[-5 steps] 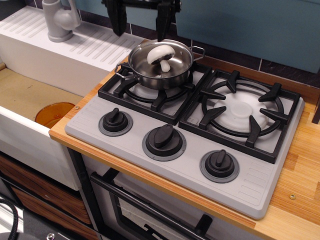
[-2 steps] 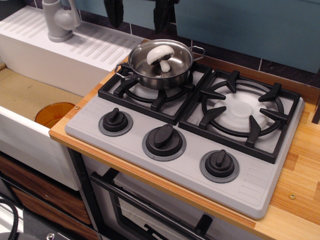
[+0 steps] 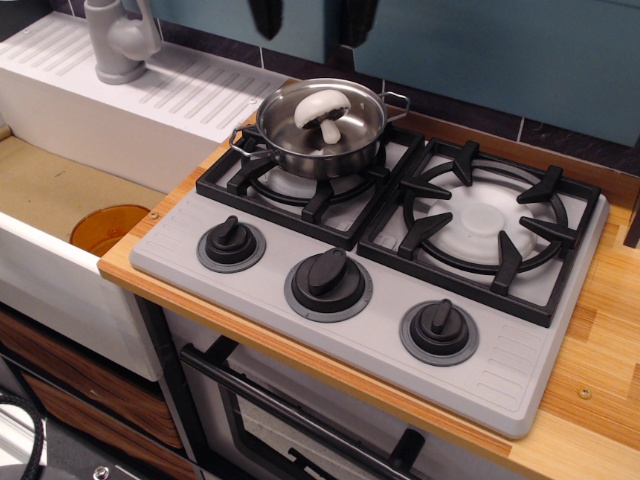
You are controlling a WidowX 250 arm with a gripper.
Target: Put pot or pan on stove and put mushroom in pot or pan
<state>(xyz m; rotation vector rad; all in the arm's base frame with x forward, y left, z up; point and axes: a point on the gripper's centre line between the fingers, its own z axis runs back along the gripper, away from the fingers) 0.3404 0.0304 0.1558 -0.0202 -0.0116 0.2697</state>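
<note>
Lying inside the single steel pot [image 3: 320,125]: one white mushroom [image 3: 320,108], tipped on its side, cap toward the back, stem pointing slightly right and toward the camera. Pot sits on the left grate of the stove [image 3: 375,250] (two burners, three black knobs). Gripper [image 3: 311,18] hangs above the pot, well apart from the mushroom; two dark fingertips [image 3: 266,17] show at the top edge, spread apart, holding nothing. Grey faucet [image 3: 118,40] stands at far left.

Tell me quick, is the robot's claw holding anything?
Gripper: open, holding nothing, its fingers apart above the pot; the mushroom lies inside.
</note>
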